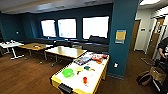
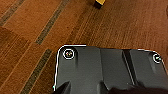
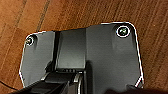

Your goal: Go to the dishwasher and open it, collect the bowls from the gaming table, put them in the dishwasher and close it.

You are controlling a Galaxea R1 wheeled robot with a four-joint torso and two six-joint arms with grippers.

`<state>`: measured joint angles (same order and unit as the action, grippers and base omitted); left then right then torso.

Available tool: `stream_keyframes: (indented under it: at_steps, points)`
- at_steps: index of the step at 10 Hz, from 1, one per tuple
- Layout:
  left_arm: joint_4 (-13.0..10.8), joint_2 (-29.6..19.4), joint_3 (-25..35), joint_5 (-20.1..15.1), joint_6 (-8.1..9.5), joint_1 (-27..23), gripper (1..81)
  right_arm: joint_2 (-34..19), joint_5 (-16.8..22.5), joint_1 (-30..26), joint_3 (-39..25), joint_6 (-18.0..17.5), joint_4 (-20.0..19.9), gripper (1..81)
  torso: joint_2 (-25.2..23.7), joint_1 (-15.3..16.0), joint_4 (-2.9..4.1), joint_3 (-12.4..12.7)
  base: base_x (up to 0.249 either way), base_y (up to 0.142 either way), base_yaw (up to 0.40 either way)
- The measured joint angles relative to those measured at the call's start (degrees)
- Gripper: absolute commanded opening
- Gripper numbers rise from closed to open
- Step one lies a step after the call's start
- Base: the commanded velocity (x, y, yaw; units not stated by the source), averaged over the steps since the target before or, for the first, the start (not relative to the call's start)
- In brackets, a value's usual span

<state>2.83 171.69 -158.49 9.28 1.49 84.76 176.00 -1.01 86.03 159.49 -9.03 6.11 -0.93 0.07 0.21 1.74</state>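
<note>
Below both wrists lies brown wood-grain floor (image 3: 155,22) with darker strips running through it. Whether either claw is clenched or released cannot be told from the wrist views. A yellow corner (image 2: 99,3) juts into the left wrist view, standing on the floor.

Ahead in the head view stands the gaming table (image 1: 98,75), a long narrow desk with a glossy white top and yellow edging, its near end low in the picture and a dark fitting at that near edge. On its near left part sits the bowl (image 1: 67,72), round, lime green, smooth plastic, mouth upward; what it holds cannot be made out. Just beyond it lie a flat yellow-green paddle (image 1: 79,69) and a small teal one (image 1: 87,67), and nearer the robot a small red-orange upright thing (image 1: 85,80). At the far end rest a flat blue box (image 1: 82,60) and a red heap (image 1: 98,57).

Left of it stand wooden-topped tables (image 1: 65,51). A teal pillar (image 1: 122,37) rises just right of the desk's far end, and a person (image 1: 163,48) shows at the right edge.
</note>
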Motion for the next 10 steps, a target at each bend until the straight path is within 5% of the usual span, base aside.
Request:
stream_keyframes:
  at_steps: [10]
  points:
    - [0.0,-0.1,-0.1,0.0,0.00,0.0,81.1,0.0,0.0,0.0,0.0,0.0,0.0,81.1,0.0,0.0,0.00,0.0,0.122,0.124,0.000]
